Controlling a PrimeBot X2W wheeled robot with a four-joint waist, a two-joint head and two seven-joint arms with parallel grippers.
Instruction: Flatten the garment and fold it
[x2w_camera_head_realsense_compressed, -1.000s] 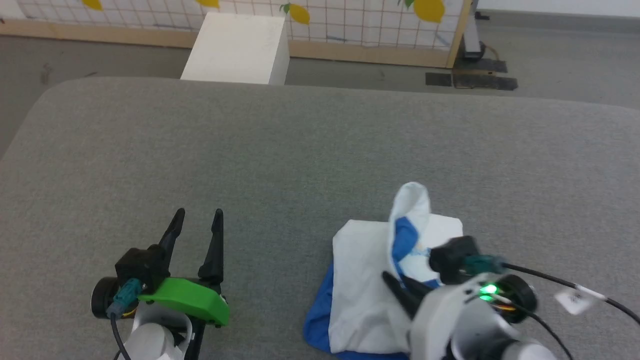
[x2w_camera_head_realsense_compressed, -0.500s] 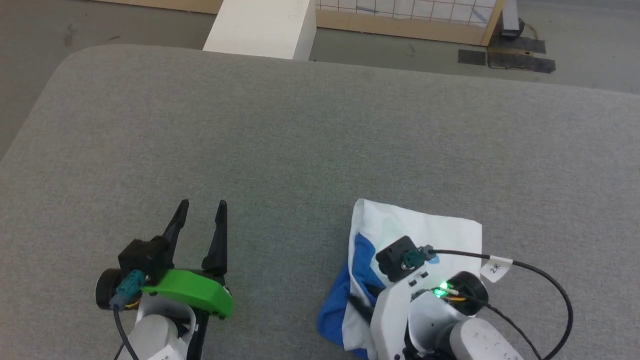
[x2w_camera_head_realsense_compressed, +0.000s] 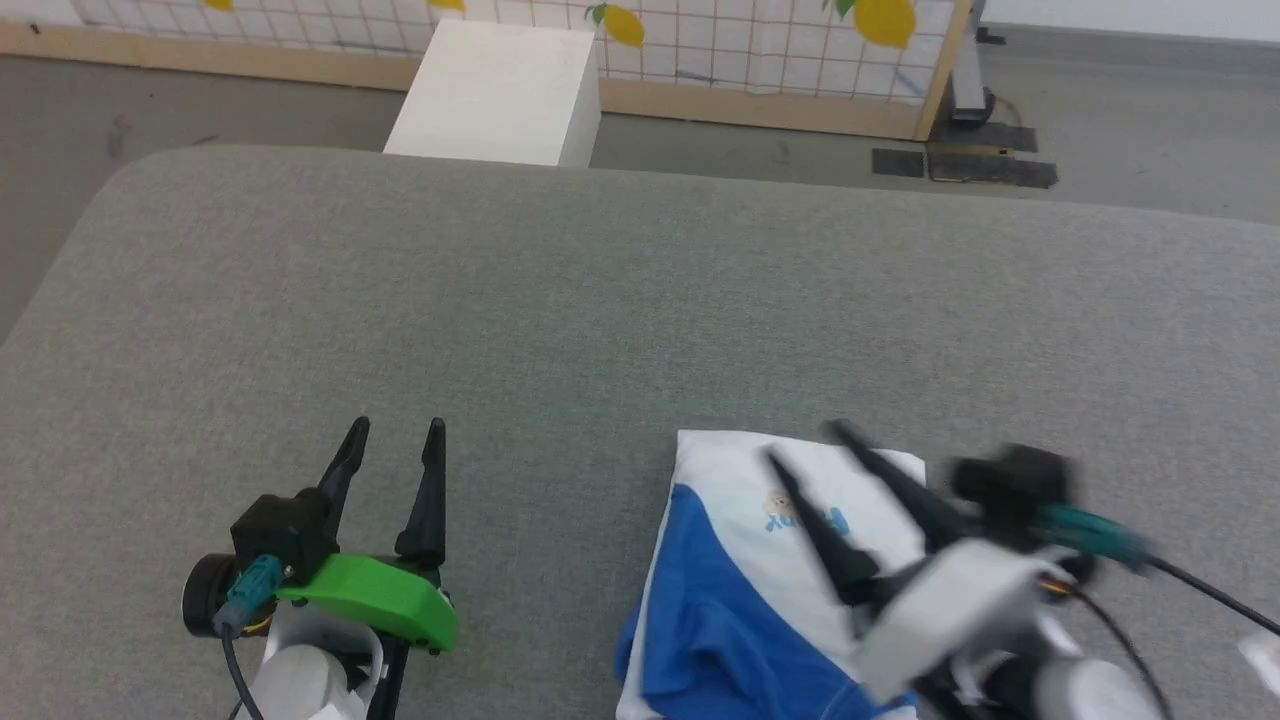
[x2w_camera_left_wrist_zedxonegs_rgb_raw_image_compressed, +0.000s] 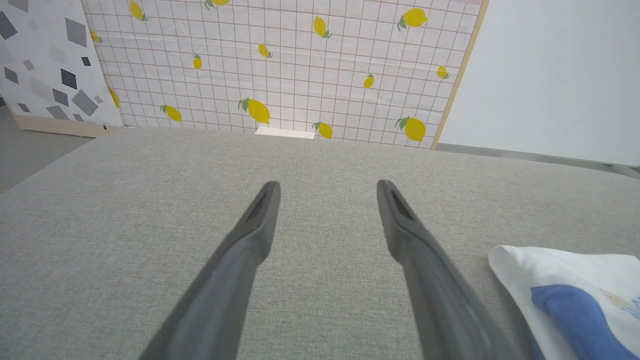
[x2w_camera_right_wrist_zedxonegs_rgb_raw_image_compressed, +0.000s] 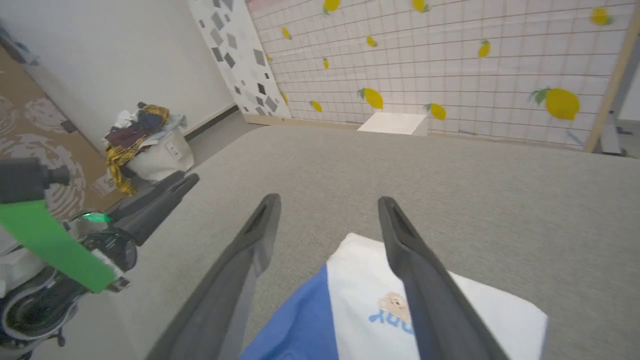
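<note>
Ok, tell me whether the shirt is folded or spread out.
Folded: the garment lies as a compact rectangle, blue fabric layered over white, its far edge rounded over.

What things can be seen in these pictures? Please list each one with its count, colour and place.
shirt: one, white and blue, folded over itself on the near right part of the table
table: one, grey cloth top, in front of the robot
box: one, white, on the floor beyond the table's far edge
screen: one, white grid with yellow lemons, behind the box
basket: one, pale, heaped with mixed clothes, on the floor by the wall
left gripper: one, dark fingers, open, over bare table left of the shirt
right gripper: one, dark fingers, open, above the shirt
</note>
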